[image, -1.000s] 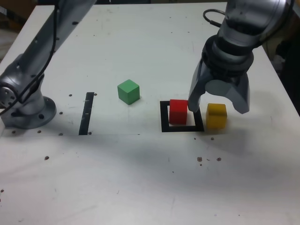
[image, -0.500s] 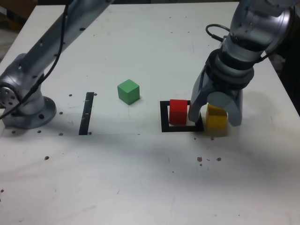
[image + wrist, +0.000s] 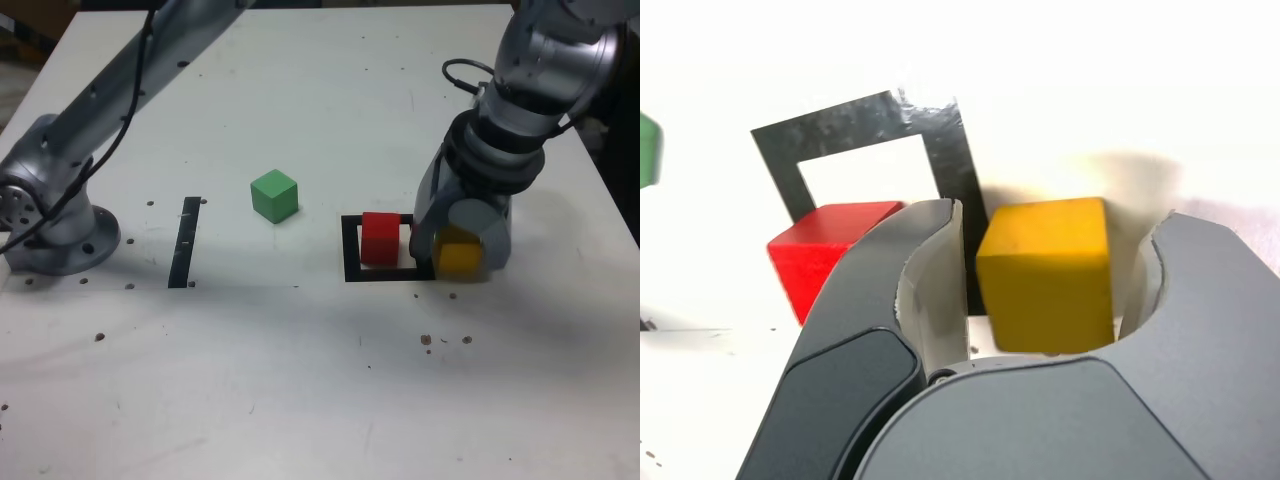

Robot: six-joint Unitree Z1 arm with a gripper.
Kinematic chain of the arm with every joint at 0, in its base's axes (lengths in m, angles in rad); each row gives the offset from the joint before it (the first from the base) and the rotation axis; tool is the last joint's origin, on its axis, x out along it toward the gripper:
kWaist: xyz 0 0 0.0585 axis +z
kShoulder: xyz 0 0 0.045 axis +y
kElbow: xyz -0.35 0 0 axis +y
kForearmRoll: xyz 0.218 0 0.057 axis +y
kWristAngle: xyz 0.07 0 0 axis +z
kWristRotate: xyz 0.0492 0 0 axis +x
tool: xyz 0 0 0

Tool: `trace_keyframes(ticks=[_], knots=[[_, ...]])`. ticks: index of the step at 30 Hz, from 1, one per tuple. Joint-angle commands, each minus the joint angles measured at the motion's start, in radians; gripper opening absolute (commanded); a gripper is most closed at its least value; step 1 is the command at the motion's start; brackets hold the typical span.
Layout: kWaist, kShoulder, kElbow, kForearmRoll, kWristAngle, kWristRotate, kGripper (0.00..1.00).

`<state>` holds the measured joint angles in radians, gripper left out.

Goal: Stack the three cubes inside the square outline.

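Observation:
The yellow cube rests on the white table just outside the square outline, on the exterior view's right. My gripper is lowered around it, one finger on each side. In the wrist view the yellow cube sits between the fingers with a narrow gap on both sides, so my gripper is open. The red cube stands inside the outline, close beside one finger. The green cube lies apart, toward the exterior view's left.
A narrow black strip lies on the table at the exterior view's left, near the arm's base. Small dark specks dot the table surface. The table's edge runs along the exterior view's right, behind the arm.
My gripper has come down over the yellow cube and its fingers have narrowed around it. None of the cubes has moved.

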<state>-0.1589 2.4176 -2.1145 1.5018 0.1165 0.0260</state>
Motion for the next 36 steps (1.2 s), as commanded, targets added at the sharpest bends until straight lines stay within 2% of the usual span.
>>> trace_keyframes(ticks=[1,5,11,16,20,25,31,36], knots=[[0.005,0.012,-0.004,-0.007,-0.005,0.004,0.63],[0.009,0.015,-0.007,-0.010,-0.003,0.008,0.58],[0.010,0.011,-0.010,-0.013,0.001,0.009,0.39],[0.010,-0.008,-0.018,-0.008,-0.020,0.009,0.35],[0.006,-0.054,-0.018,0.009,-0.024,0.008,0.29],[-0.014,-0.149,-0.019,0.028,0.000,0.009,0.19],[-0.032,-0.251,-0.002,0.063,0.020,0.011,0.17],[-0.027,-0.305,0.082,0.079,0.021,-0.023,0.17]])
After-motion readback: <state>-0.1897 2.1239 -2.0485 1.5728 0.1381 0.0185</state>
